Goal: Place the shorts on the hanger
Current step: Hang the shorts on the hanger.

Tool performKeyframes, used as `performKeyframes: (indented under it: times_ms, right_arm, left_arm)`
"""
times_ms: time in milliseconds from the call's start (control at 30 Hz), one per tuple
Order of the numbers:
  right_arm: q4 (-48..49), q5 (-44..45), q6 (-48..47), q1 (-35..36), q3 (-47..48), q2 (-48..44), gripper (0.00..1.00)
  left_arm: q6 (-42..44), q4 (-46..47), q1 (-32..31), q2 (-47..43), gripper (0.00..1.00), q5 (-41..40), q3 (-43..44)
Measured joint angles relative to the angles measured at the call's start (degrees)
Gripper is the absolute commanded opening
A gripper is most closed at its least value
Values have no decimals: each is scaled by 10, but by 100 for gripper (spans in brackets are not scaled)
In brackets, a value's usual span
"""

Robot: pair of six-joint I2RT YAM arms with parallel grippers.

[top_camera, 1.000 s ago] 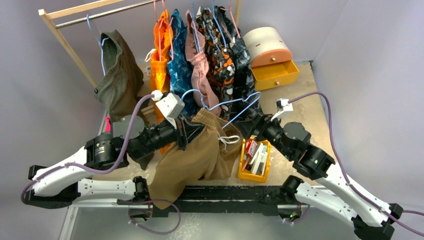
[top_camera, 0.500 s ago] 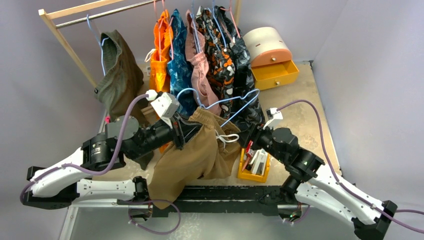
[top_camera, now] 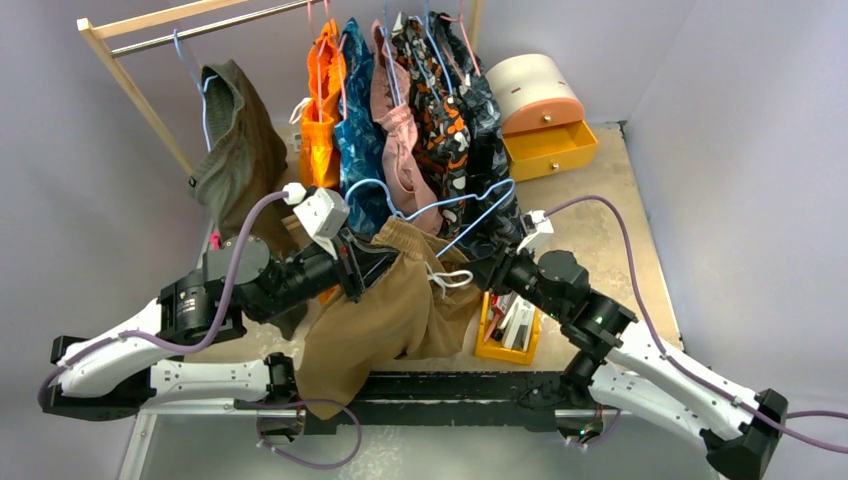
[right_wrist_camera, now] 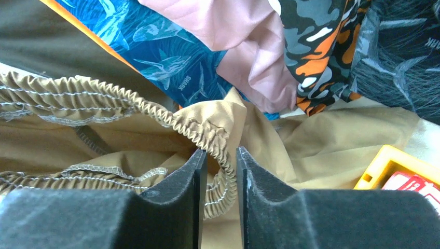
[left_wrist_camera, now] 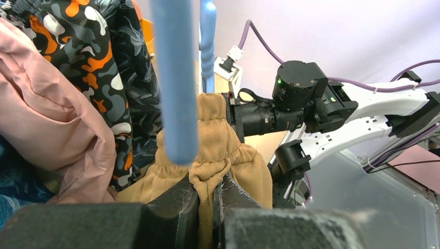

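The tan shorts (top_camera: pixel 385 305) hang bunched between the two arms, their white drawstring (top_camera: pixel 452 278) dangling. My left gripper (top_camera: pixel 383 258) is shut on a twisted fold of the waistband (left_wrist_camera: pixel 212 129). The light-blue hanger (top_camera: pixel 470 205) lies across the top of the shorts, and its bar (left_wrist_camera: pixel 174 78) stands blurred just above the left fingers. My right gripper (right_wrist_camera: pixel 221 155) has come in from the right, with its jaws drawn close around the gathered elastic edge (right_wrist_camera: pixel 207 132). Only a thin slit shows beside the band.
A wooden rack (top_camera: pixel 130 30) at the back holds an olive garment (top_camera: pixel 235 150), orange shorts (top_camera: pixel 322 90) and several patterned ones. A yellow bin (top_camera: pixel 487 310) of small items sits under the right arm. A round drawer box (top_camera: pixel 535 95) stands at the back right, its yellow drawer open.
The right arm has swung left from the hanger's end to the shorts' waistband and its jaws have narrowed round it. The left arm with the shorts shifted slightly left.
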Motion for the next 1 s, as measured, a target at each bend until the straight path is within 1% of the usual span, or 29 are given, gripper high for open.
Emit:
performKeyframes:
  times_ms: [33, 67, 167, 267, 467, 700, 1000]
  right_arm:
    - [1, -3, 1, 0, 0, 6, 12]
    - [1, -5, 2, 0, 0, 9, 1]
    - [-4, -7, 6, 0, 2, 9, 0]
    - [-23, 10, 11, 0, 15, 1, 0]
    - [-87, 56, 15, 0, 65, -26, 0]
    - [-148, 99, 14, 0, 127, -21, 0]
    - [-217, 139, -7, 0, 198, 2, 0]
  left_arm:
    - [-1, 0, 0, 0, 0, 0, 0]
    - [-1, 0, 0, 0, 0, 0, 0]
    - [-1, -1, 0, -2, 0, 0, 0]
    - [-1, -7, 0, -6, 0, 0, 0]
    - [-3, -68, 0, -9, 0, 0, 20]
    - [-10, -128, 0, -18, 0, 0, 32]
    - [-11, -163, 0, -19, 0, 30, 36]
